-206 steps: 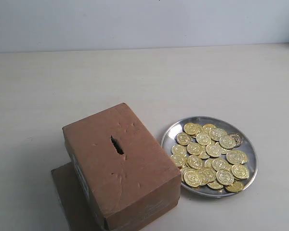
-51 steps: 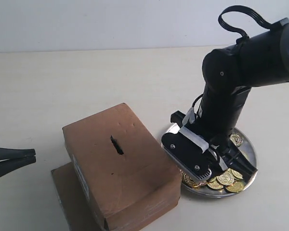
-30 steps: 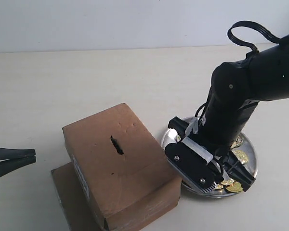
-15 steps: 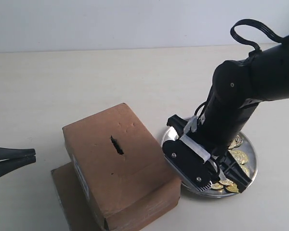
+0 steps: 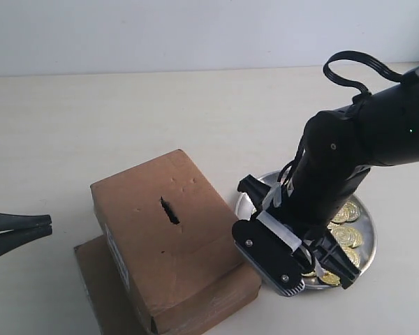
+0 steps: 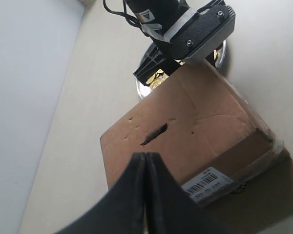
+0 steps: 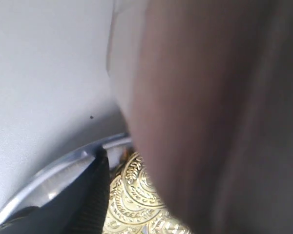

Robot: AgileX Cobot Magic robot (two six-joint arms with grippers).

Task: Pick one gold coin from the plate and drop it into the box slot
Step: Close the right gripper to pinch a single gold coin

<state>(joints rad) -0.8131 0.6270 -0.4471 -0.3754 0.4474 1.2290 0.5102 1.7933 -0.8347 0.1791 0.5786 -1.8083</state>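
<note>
A pale cream, matte table [image 5: 126,118] fills most of the exterior view, its surface smooth and even. Behind it rises a plain light grey wall [image 5: 195,35], meeting the table's far edge in a straight line. Near the lower left, a flat brown cardboard sheet [image 5: 96,283] lies on the table, only one corner and edge showing.

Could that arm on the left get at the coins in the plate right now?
Probably not: the box stands between the shut left gripper and the plate, and the right gripper hangs over the coins.
</note>
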